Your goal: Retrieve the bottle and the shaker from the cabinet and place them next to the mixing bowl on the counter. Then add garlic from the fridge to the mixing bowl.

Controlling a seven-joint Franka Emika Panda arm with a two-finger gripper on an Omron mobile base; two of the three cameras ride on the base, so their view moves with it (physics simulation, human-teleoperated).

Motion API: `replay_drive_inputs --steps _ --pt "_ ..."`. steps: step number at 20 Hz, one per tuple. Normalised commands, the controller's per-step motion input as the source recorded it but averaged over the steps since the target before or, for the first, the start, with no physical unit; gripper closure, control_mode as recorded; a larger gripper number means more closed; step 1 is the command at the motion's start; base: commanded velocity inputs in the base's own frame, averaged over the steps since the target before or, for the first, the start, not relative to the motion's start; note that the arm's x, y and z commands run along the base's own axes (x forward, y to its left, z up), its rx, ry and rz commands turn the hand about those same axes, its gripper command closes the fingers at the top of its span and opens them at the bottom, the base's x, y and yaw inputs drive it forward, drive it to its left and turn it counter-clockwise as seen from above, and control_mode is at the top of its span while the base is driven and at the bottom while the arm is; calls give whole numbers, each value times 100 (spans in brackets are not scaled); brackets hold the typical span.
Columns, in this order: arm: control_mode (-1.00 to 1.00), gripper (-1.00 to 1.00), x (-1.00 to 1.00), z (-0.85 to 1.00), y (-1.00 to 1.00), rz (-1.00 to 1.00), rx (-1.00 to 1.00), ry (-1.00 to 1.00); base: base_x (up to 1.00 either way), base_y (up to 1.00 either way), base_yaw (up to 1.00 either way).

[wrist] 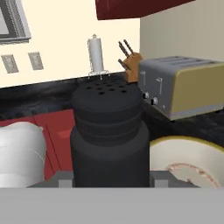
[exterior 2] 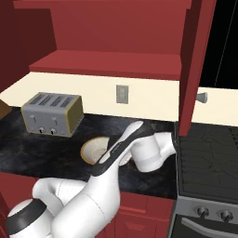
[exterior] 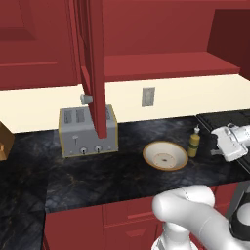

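The hand [wrist: 109, 186] gripped the black perforated-cap shaker [wrist: 109, 135] beside the golden-rimmed cream bowl [wrist: 192, 159], seemingly for placing on the black marbled worktop [exterior: 97, 171].

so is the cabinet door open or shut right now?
Open. The cabinet door stands edge-on out over the counter, its knob sticking out sideways above the toaster.
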Motion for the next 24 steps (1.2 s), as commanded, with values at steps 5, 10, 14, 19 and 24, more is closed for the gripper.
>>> replay_drive_inputs --steps 5,10,14,19,24 --pt "-100 100 17 -61 -11 9 0 0 0 0 0" --pt "-100 100 23 -26 -21 7 -1 0 0 0 0" --pt "-100 100 24 -3 -37 5 0 0 0 0 0" --pt "-100 100 33 -9 -13 0 -3 5 0 0 0" --pt "-100 100 35 -37 0 -6 -3 0 0 0 0"
